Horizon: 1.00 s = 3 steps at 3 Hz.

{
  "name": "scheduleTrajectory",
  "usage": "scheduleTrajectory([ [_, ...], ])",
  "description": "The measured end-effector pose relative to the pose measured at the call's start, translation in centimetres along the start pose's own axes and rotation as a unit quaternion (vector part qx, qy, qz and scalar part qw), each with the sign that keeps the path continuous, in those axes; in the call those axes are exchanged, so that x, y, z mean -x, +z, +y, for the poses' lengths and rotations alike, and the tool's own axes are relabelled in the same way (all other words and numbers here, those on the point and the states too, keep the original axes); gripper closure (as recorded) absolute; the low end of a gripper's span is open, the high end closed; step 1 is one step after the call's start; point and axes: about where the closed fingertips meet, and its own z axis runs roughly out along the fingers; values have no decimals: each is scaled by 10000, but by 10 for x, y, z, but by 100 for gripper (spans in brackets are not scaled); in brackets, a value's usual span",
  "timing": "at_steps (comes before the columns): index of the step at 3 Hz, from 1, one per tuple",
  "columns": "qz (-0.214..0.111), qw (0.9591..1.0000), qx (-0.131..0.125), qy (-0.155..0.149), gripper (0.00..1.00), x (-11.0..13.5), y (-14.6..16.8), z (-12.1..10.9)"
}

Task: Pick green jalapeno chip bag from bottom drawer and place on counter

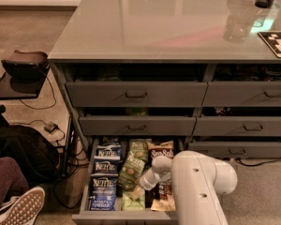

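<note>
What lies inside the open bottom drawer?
The drawer holds blue bags on the left, green bags in the middle and tan bags on the right. The claw is down among the green bags; the arm covers the right front corner.

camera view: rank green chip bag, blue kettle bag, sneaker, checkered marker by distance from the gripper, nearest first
1. green jalapeno chip bag, middle of the bottom drawer, beside the gripper
2. dark blue Kettle bag, drawer's left column
3. sneaker, floor, lower left
4. checkered marker, far right of the counter
</note>
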Motion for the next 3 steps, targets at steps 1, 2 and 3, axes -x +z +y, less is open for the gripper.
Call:
scheduleTrajectory([
  [1, -376, 9989, -168, 230, 88, -9, -7, 0],
  [2, -759, 9961, -327, 298, 100, -17, -31, 5],
  [3, -1301, 9900, -468, 281, 100, -28, -80, 13],
])
